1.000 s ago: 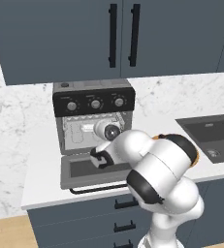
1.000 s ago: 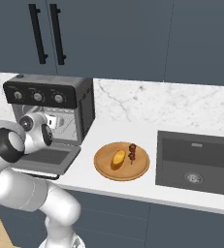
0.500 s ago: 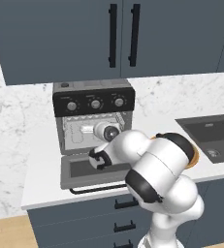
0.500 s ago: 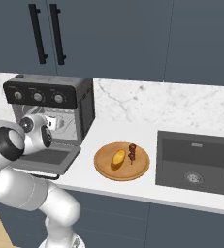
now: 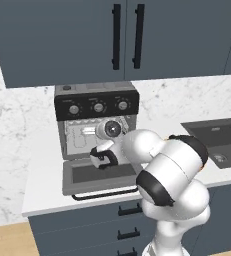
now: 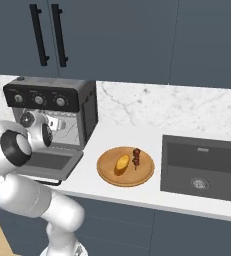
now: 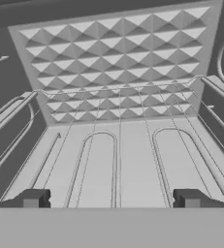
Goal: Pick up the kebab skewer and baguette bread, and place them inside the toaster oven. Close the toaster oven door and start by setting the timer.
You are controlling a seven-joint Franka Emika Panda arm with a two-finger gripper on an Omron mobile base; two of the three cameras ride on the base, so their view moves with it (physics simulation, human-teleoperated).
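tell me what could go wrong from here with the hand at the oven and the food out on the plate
The open fingers point into the toaster oven holding nothing, while the kebab skewer and baguette bread lie on the wooden plate. Pulling back, the arm could catch the lowered toaster oven door. The skewer is thin and close beside the bread, so a grasp might nudge the bread or slip.

- One toaster oven, its one door dropped open
- Three round knobs
- One kebab skewer
- One baguette bread
- One wooden plate
- One sink
- Two cabinet handles
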